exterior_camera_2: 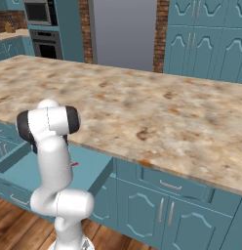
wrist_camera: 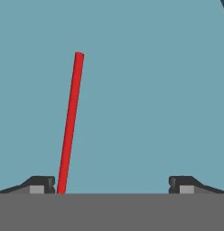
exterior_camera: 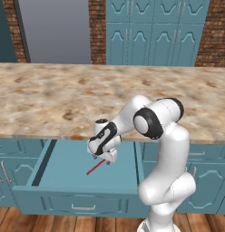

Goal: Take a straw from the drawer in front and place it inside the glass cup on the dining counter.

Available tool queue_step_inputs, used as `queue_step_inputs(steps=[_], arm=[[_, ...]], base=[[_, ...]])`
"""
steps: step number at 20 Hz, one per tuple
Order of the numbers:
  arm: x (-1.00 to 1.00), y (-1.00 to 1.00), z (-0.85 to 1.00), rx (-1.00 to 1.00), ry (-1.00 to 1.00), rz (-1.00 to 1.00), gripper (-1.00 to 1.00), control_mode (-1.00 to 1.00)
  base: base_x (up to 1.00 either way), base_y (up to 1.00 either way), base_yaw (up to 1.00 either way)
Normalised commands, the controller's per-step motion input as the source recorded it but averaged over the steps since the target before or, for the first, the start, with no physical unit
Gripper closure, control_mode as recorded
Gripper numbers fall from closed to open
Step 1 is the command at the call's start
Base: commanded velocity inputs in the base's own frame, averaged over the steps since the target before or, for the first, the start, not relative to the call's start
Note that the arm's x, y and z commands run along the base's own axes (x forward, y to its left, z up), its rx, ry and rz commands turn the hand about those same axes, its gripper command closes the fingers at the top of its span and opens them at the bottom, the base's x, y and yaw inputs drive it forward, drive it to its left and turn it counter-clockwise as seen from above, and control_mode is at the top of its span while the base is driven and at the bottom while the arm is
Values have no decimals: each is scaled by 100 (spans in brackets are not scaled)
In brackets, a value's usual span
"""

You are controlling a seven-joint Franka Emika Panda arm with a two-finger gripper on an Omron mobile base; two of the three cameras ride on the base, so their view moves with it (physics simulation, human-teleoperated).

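The teal drawer (exterior_camera: pixel 64 181) stands pulled out under the dining counter (exterior_camera: pixel 51 95). On its floor lies the thin red straw (exterior_camera: pixel 95 167). My gripper (exterior_camera: pixel 101 158) hangs low inside the drawer, just above the straw's far end, jaws wide open. In the hand view the straw (wrist_camera: pixel 71 122) runs up from just beside the left fingertip (wrist_camera: pixel 41 184). It lies on the drawer floor (wrist_camera: pixel 154 90) within my gripper's (wrist_camera: pixel 112 185) gap, and nothing is gripped. A short red bit of the straw (exterior_camera_2: pixel 74 164) peeks out beside the arm. The glass cup is out of view.
The counter edge (exterior_camera_2: pixel 157 166) overhangs the rear of the open drawer (exterior_camera_2: pixel 25 171). The drawer's front panel carries a silver bar handle (exterior_camera: pixel 82 207). Teal cabinet doors (exterior_camera: pixel 150 31), a grey fridge panel (exterior_camera: pixel 55 27) and a wall oven (exterior_camera_2: pixel 45 29) stand beyond the counter.
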Motion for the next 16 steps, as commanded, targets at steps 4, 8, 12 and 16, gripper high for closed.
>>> queue_step_inputs(steps=[4,8,12,16], arm=[[13,3,-21,0,0,0,-100,-100],[17,11,-17,0,0,0,-100,-100],[25,19,-17,0,0,0,-100,-100],[30,19,-21,0,0,0,-100,-100]], base=[[0,0,0],[0,0,0],[0,0,0],[0,0,0]])
